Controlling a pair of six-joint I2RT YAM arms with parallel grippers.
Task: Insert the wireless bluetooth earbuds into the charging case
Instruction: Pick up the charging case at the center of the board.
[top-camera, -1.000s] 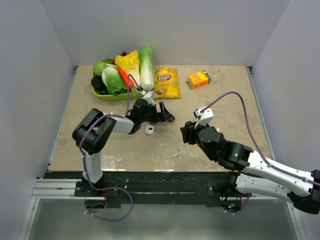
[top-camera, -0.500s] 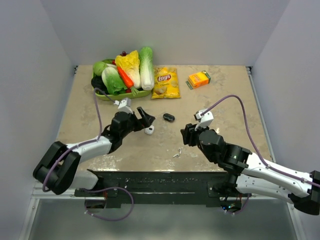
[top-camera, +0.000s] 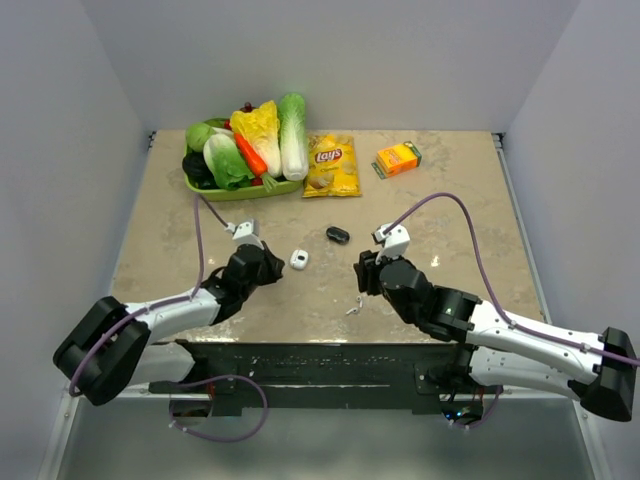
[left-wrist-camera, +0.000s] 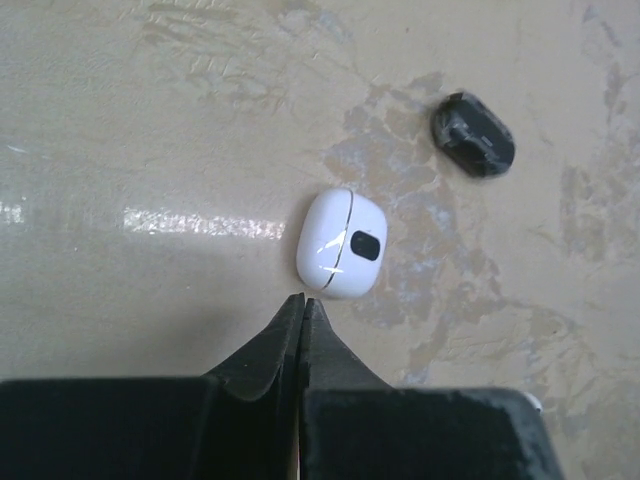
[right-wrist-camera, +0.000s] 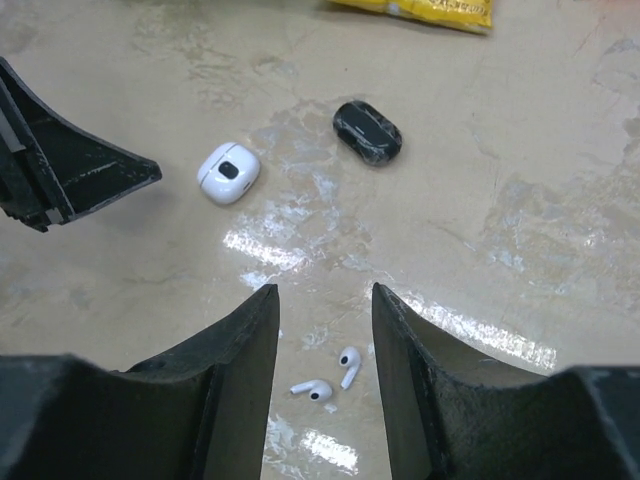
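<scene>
Two small white stemmed earbuds (right-wrist-camera: 310, 390) (right-wrist-camera: 348, 365) lie loose on the table, seen from above as a white speck (top-camera: 353, 306). My right gripper (right-wrist-camera: 322, 290) hovers open over them, with nothing between its fingers. The white charging case (left-wrist-camera: 340, 243) lies closed on the table, also seen from above (top-camera: 299, 259) and in the right wrist view (right-wrist-camera: 229, 172). My left gripper (left-wrist-camera: 302, 300) is shut and empty, its tips just short of the case's near end (top-camera: 270, 270). Beyond the case rests a black oval object (left-wrist-camera: 472, 133) (top-camera: 337, 235).
A green tray (top-camera: 215, 192) of vegetables stands at the back left. Beside it lie a yellow chips bag (top-camera: 333, 165) and an orange box (top-camera: 397, 158). White walls close in the table on three sides.
My left arm has stretched out low and drawn back from the case, and its jaws have gone from open to shut. My right gripper has shifted slightly left and narrowed a little.
</scene>
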